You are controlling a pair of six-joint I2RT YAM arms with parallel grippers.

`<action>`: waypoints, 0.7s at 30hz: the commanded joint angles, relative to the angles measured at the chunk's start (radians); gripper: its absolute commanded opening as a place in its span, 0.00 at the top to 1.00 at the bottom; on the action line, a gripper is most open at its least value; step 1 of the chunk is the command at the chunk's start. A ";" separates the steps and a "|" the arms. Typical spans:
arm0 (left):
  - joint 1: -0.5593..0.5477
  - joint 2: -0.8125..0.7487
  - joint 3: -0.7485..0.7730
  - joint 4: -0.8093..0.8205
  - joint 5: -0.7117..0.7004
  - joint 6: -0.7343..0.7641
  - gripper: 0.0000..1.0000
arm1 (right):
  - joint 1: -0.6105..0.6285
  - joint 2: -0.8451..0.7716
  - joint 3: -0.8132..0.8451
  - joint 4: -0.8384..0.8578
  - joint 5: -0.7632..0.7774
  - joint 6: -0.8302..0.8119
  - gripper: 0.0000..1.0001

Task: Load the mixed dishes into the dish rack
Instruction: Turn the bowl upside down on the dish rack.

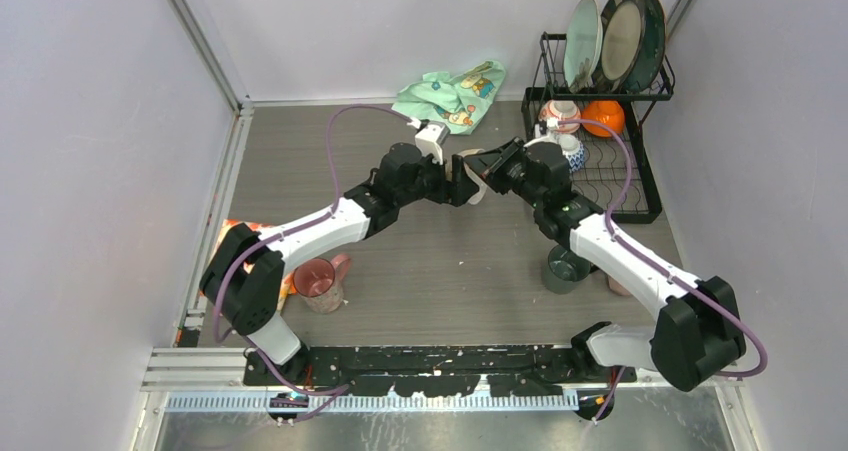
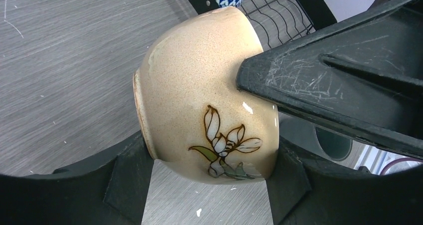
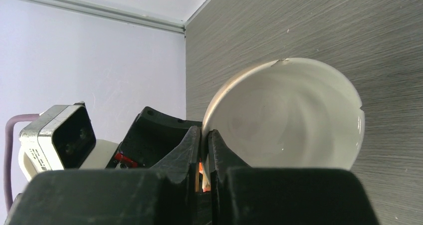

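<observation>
Held clear of the table point(image 1: 420, 261), over its middle and tipped on its side: a beige bowl point(image 2: 199, 85), white hollow turned toward the right wrist camera. Pinched at the rim by the right gripper point(image 3: 205, 135), jaws closed tight, one finger inside the hollow and one outside on the glaze. Straddled by the left gripper point(image 2: 209, 172), fingers point(image 2: 129, 185) spread wide, one at the foot ring and the other at the rim edge. Looks like contact on both sides, yet cannot tell whether pressing or merely alongside.

Bears a painted flower on the outer wall: brown outline, white petals, green leaves, facing the left wrist camera. Shows a small dark mark on the rim from the right wrist. Cartoon print on the mint-green cloth point(image 1: 450, 93) at the far edge: too small to read.

At the far right corner, the dish rack point(image 1: 652, 176). Upright in its upper shelf, a pale green plate point(image 1: 582, 41), a dark-rimmed beige plate point(image 1: 622, 33) and a dark blue-green plate point(image 1: 657, 46). Down in the lower basket, a red patterned bowl point(image 1: 560, 114) and a blue patterned bowl point(image 1: 572, 151).

Toward the near left corner, a pink cup point(image 1: 320, 281). Near the right arm, a dark green cup point(image 1: 565, 269).
</observation>
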 commanded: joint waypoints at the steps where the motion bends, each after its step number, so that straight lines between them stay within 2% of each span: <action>1: 0.025 -0.030 -0.025 0.049 0.039 -0.049 0.50 | 0.005 0.004 0.012 0.172 -0.029 0.011 0.99; 3: 0.036 -0.041 -0.040 0.062 0.052 -0.068 0.56 | 0.005 0.012 0.007 0.183 -0.033 0.010 0.98; 10: 0.064 -0.086 -0.072 0.062 0.077 -0.093 0.73 | 0.004 0.039 0.004 0.206 -0.055 -0.017 0.81; 14: 0.086 -0.090 -0.084 0.066 0.111 -0.135 0.78 | 0.005 0.054 -0.007 0.221 -0.051 -0.016 0.78; 21: 0.119 -0.085 -0.107 0.077 0.171 -0.179 0.82 | -0.003 0.068 -0.015 0.258 -0.083 -0.041 0.60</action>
